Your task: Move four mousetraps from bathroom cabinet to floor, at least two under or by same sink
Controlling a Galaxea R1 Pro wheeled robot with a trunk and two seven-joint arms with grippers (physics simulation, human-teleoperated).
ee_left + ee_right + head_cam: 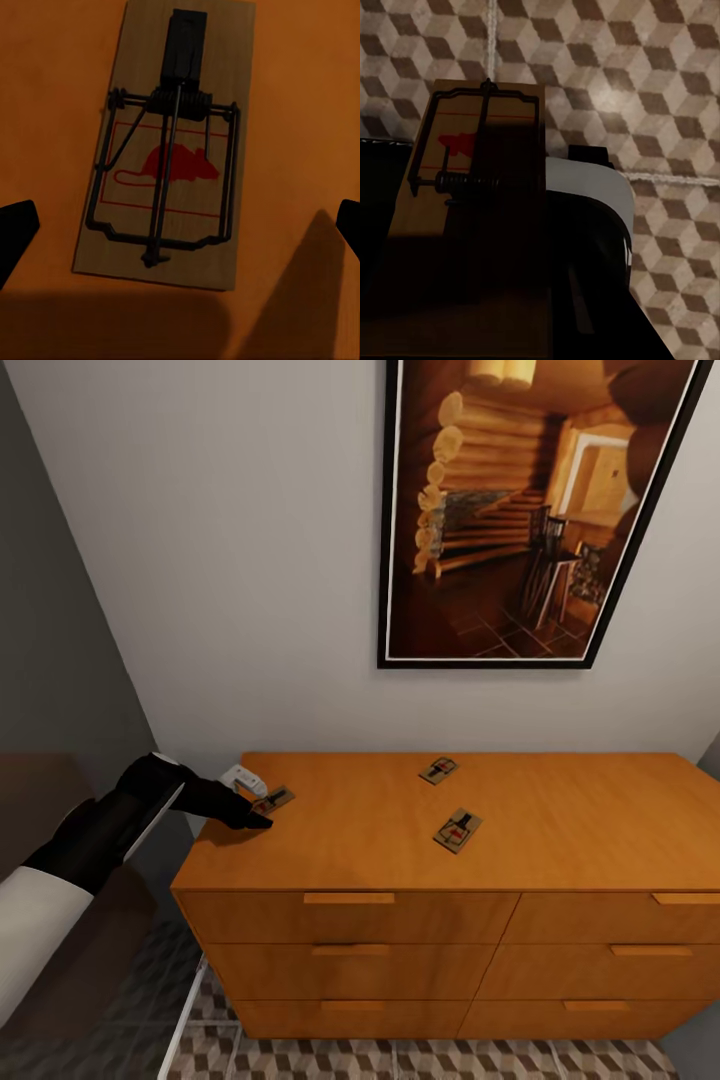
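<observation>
In the head view, the cabinet (330, 840) stands against a pale wall, its flat orange-brown top carrying three mousetraps. One mousetrap (439, 769) lies toward the back of the top at about twelve o'clock, another mousetrap (457, 830) sits just nearer the front edge at about five o'clock from it, and the third mousetrap (274, 798) lies near the top's left end, at about nine o'clock from the other two. The left gripper (262, 810) is down at that third trap, its dark fingers against the wood beside it.

In the left wrist view, this trap (171, 146) lies flat on the cabinet top, wire bar and red mouse mark facing up, with the two black fingertips (15, 232) standing wide apart on either side of it, neither touching the board.

In the right wrist view, the right gripper (472, 300) is closed on a fourth mousetrap (472, 157), which stands up from between the dark fingers, with the cube-patterned bathroom floor (660, 75) behind it.

A framed picture (530, 510) of a log interior hangs on the wall above the cabinet at about one o'clock, and a strip of the patterned floor shows below the drawers.
</observation>
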